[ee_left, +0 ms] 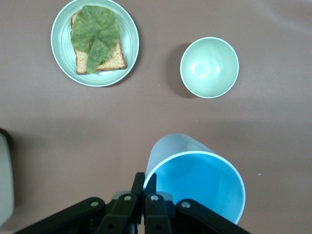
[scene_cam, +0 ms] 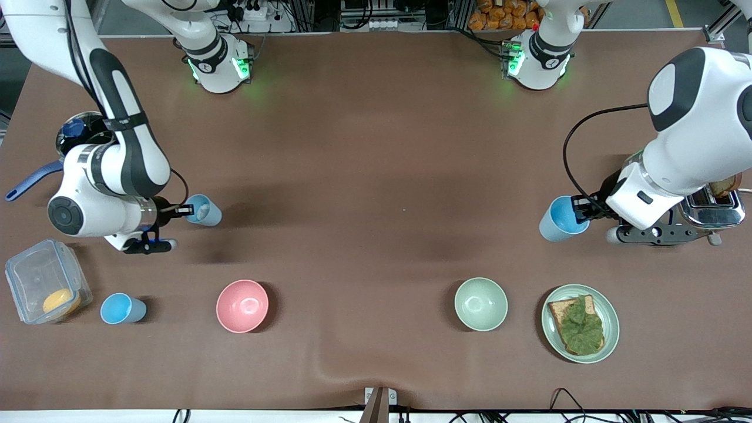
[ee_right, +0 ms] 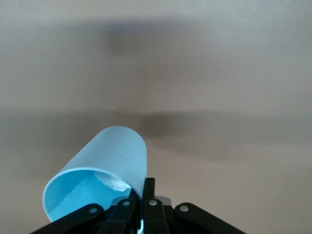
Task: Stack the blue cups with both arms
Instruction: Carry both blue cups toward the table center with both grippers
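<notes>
Three blue cups, two bowls, one plate, two arms.

Nearest the front camera, the standing cup (scene_cam: pixel 121 309) is sitting upright on the worktop (scene_cam: pixel 376 176) toward the right arm's end, with the pink bowl (scene_cam: pixel 242 305) at its 3 o'clock. The green bowl (scene_cam: pixel 480 304) and the plate (scene_cam: pixel 580 322) of lettuce-topped toast are lying toward the left arm's end.

Farther up, the right hand (scene_cam: pixel 187 210) is gripping the rim of the left cup (scene_cam: pixel 203 210), fingers clamped together on its wall, cup tilted above the worktop.

The left hand (scene_cam: pixel 581 207) is pinching the rim of the right cup (scene_cam: pixel 562 219), also tilted, its open mouth facing the hand.
</notes>
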{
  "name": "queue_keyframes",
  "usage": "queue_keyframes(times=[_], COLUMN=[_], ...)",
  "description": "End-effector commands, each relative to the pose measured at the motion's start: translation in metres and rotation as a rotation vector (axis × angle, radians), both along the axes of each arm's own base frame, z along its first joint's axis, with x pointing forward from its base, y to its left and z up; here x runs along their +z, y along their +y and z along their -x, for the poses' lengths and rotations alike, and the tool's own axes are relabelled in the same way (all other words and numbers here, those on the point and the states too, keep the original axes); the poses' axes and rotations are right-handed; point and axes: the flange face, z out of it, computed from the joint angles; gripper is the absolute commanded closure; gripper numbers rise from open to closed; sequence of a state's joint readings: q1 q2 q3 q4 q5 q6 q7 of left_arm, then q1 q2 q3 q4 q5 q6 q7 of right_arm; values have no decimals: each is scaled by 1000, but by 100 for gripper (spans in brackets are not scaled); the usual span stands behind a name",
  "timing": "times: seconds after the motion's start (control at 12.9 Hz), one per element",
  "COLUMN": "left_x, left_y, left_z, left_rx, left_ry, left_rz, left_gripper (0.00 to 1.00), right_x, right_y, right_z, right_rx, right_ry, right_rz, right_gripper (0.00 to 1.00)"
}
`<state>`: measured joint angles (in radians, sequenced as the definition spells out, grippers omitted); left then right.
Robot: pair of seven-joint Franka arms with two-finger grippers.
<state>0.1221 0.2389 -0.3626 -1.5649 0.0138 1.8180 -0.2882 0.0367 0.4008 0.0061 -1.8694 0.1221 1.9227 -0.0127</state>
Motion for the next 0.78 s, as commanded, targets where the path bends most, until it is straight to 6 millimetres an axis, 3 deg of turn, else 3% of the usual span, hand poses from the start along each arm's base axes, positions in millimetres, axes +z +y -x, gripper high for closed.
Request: queue_keyframes(times=[0.0,0.08,0.31,0.54,0.7], left_x=[5,6,3,3,2], left_y=[-28,-29,-23,-19,-13], left_z=[5,6,6,5,5], left_rx=[46,60,67,68,75], left_ry=[19,17,34,35,46], left_rz=[16,10,1,-1,-6], left_gripper=[100,100,100,100,100], right_x=[21,26,21,9,-7], right_y=[88,127,221,292,321], right_z=[-4,-2,3,7,11], right_rx=[-88,-140,-228,-287,-320], right_ry=[-7,-3,15,2,-12], right_rz=[44,30,9,-9,0], right_gripper=[100,100,100,100,100])
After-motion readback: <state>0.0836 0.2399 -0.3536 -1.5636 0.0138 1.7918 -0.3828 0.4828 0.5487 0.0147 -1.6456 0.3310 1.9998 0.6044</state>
